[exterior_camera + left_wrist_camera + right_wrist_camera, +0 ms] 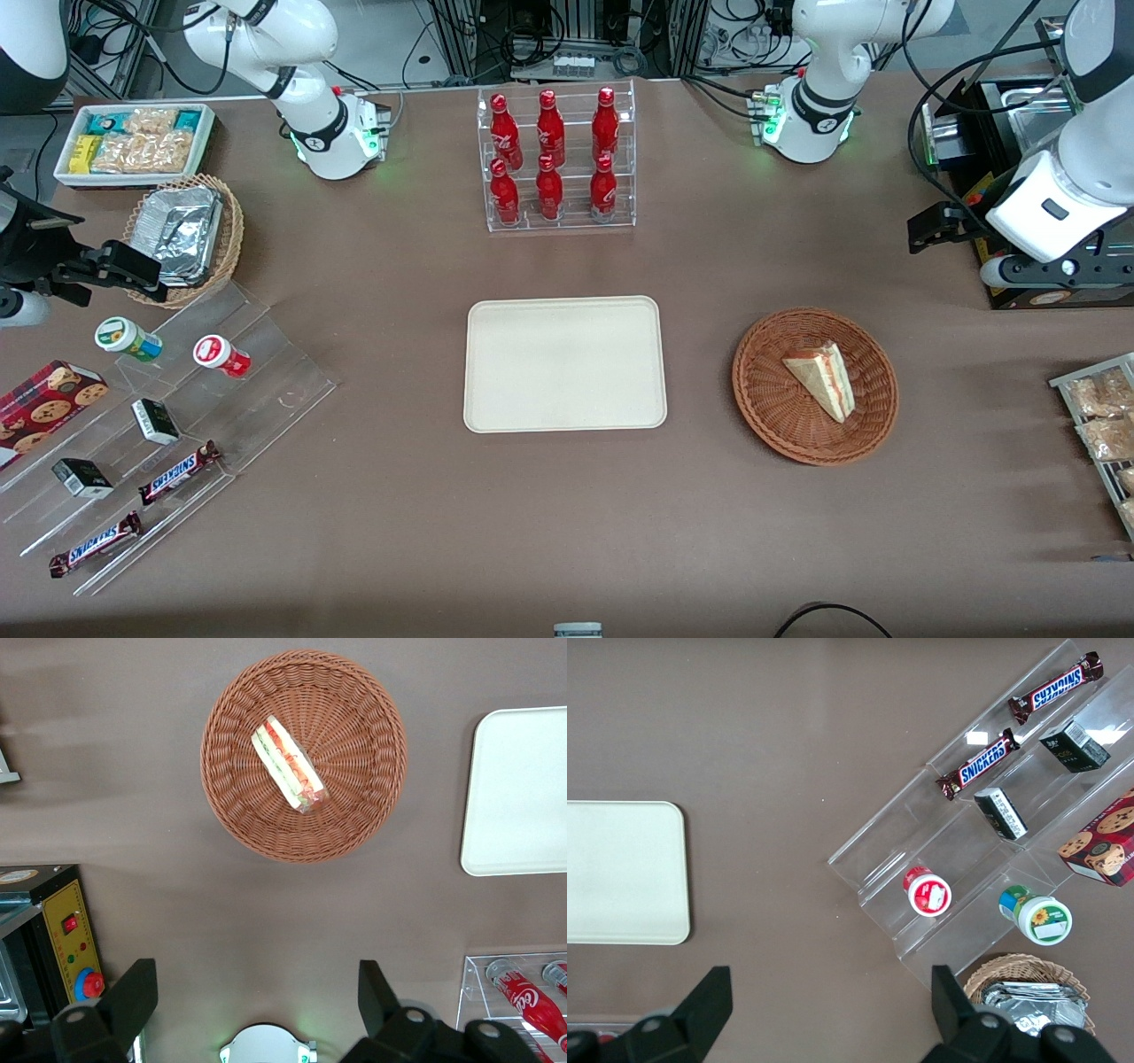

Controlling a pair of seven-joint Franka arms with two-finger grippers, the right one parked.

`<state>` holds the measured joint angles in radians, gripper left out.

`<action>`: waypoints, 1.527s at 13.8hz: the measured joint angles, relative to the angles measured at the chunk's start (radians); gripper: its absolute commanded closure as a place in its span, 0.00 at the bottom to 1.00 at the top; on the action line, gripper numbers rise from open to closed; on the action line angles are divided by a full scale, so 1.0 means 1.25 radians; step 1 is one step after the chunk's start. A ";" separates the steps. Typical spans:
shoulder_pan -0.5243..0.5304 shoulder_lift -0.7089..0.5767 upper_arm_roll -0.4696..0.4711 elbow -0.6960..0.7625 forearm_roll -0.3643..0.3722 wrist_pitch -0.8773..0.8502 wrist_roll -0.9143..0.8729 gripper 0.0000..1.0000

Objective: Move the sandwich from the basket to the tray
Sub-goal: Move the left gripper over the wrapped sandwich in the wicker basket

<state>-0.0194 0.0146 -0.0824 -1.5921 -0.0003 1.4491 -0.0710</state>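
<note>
**Sandwich wedge in basket, pick-up not begun: risk notes**

Snickers bars (177, 471), two, on a clear stepped display at the near corner toward the parked arm's end; not part of the job.

Basket (814, 385), reddish-brown wicker, near the table's middle depth toward the working arm's end. Holds the sandwich (821, 379), lying flat, filling edge turned toward the working arm's end.

Tray (565, 363), cream, bare, at table centre, well apart from the basket.

Bottle rack (555, 158), red bottles, by the far edge.

Gripper (252, 1005), left arm, high above the table toward its working-arm edge, fingers spread wide, holding nothing.

Likely hazards: soft bread crushing or layers sliding apart under a hard pinch; fingertips catching the basket's weave or raised rim; light basket lifting along with the wedge; wedge tipping in transit.
</note>
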 measured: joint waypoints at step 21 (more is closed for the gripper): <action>-0.010 0.075 0.014 -0.366 0.004 0.554 -0.387 0.00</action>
<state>-0.0320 0.1083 -0.0649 -2.0496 0.0050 2.1416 -0.5542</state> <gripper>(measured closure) 0.000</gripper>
